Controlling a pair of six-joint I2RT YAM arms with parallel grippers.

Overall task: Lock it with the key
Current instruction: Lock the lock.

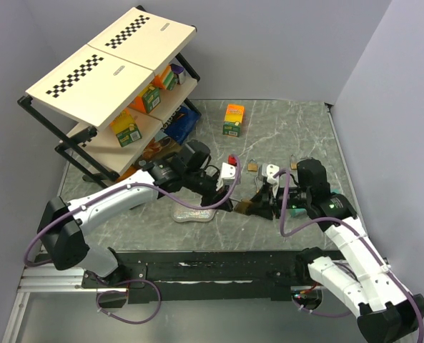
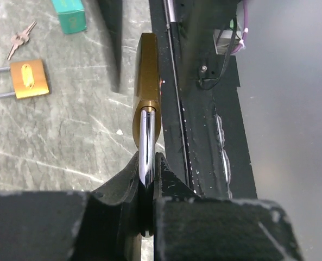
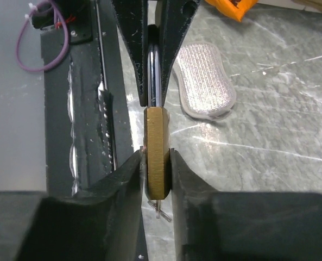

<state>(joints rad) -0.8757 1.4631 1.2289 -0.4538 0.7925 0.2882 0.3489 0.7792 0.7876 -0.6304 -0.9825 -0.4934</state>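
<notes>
My left arm (image 1: 119,196) reaches out from its base at the near left and stretches low and long toward the middle, wrist turned inward. My right arm (image 1: 347,243) rises from the near right, bends at the elbow and folds back toward the middle, so my two wrists face each other close together. My left hand (image 2: 148,163) is closed, its fingers (image 2: 125,179) pinched on the shackle (image 2: 146,141) of the padlock (image 3: 156,152). My right hand (image 3: 157,160) opens around the same padlock's body, one finger beside each broad face. The hands sit nearly tip to tip without touching.
</notes>
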